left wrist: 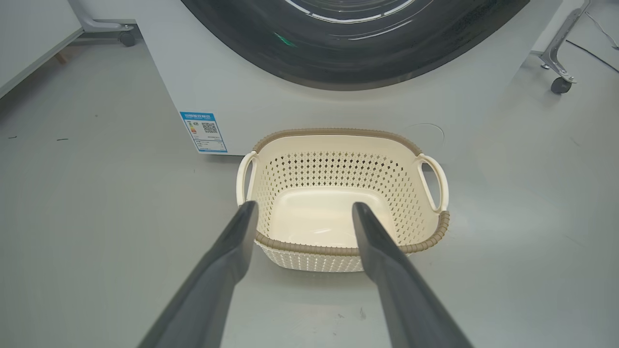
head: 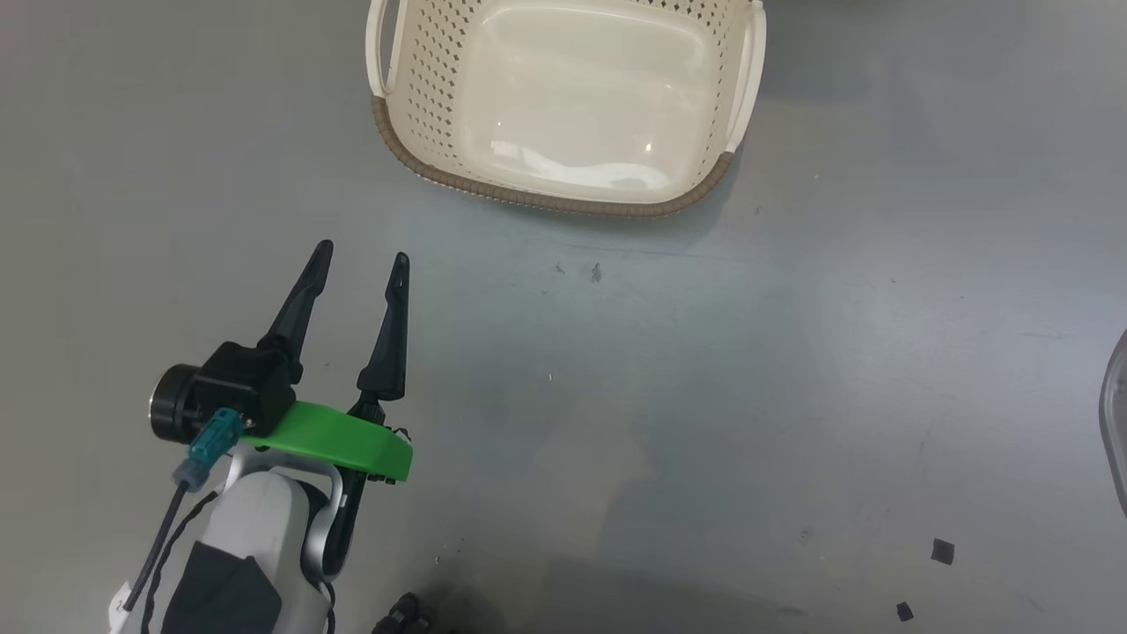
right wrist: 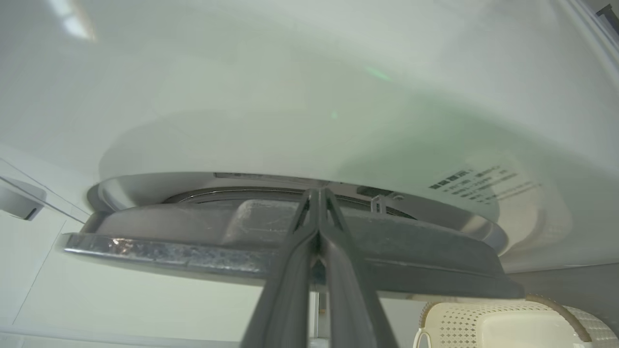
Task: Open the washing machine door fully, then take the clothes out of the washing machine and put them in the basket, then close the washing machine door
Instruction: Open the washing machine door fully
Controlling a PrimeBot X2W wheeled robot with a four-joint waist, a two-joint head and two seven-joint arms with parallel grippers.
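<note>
Left tool (head: 363, 253) at lower left of head view: spread wide, holding nothing, high over floor (head: 704, 396), likely parked ready for unloading. Basket (head: 563, 106) at top centre, empty, mouth up for filling.

Left wrist view: basket at centre, just before washer (left wrist: 300, 111) for a short carry; door (left wrist: 338, 72) across top.

Right wrist view: right tool (right wrist: 316, 191) at centre, pinched shut on nothing, tips at door rim, probably to lever it open; contact unclear.
</note>
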